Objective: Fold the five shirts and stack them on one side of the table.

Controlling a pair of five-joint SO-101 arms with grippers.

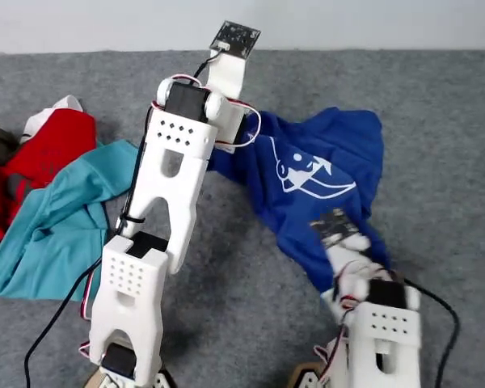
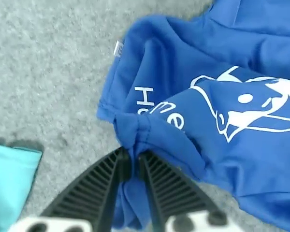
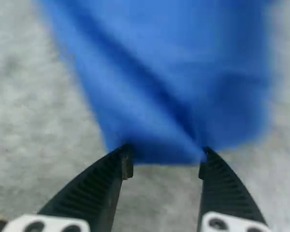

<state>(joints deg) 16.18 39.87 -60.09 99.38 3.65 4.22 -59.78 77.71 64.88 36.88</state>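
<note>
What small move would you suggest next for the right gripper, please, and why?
Probably close the right gripper: its jaws stand open around the blue shirt at its edge, while the left gripper is pinched shut on another fold of it.

Bare carpet (image 1: 242, 275) lies open between blue shirt (image 1: 323, 162) and teal shirt (image 1: 56, 218).

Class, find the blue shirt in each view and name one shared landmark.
High view: blue shirt right of centre, between the arms.
Left wrist view: blue shirt edge pinched in left gripper.
Right wrist view: blue shirt edge at right gripper's open fingertips.
Shared landmark: grey carpet.
</note>
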